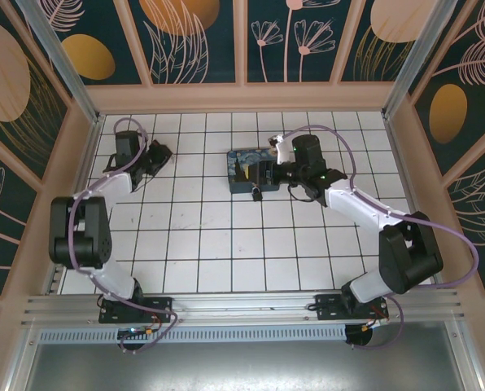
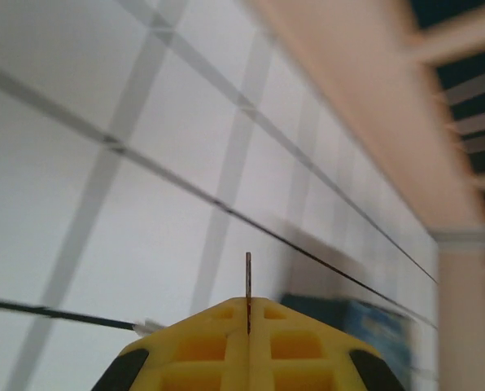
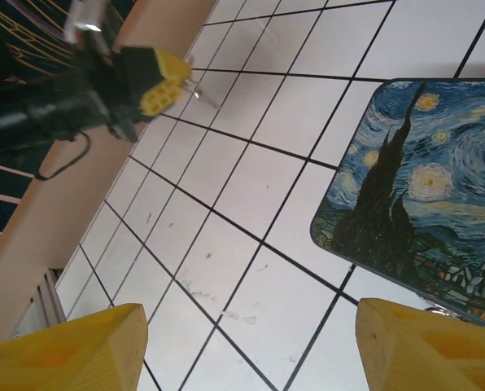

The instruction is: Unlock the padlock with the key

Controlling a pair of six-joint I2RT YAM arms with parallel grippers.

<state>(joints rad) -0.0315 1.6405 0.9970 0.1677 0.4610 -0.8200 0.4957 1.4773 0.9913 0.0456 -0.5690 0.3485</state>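
Well, the painted box (image 1: 244,167) hides its contents; left fingers (image 2: 210,346) pinch a thin blade, probably the key (image 2: 248,281); right fingers (image 3: 72,350) gape above the box.

floor (image 1: 202,244): white tiled grid | walls (image 1: 194,41): dark floral panels | pale wood frame (image 1: 242,96)

The box (image 1: 241,160) lies between left hand (image 1: 159,154) and right hand (image 1: 267,174), well below the latter.
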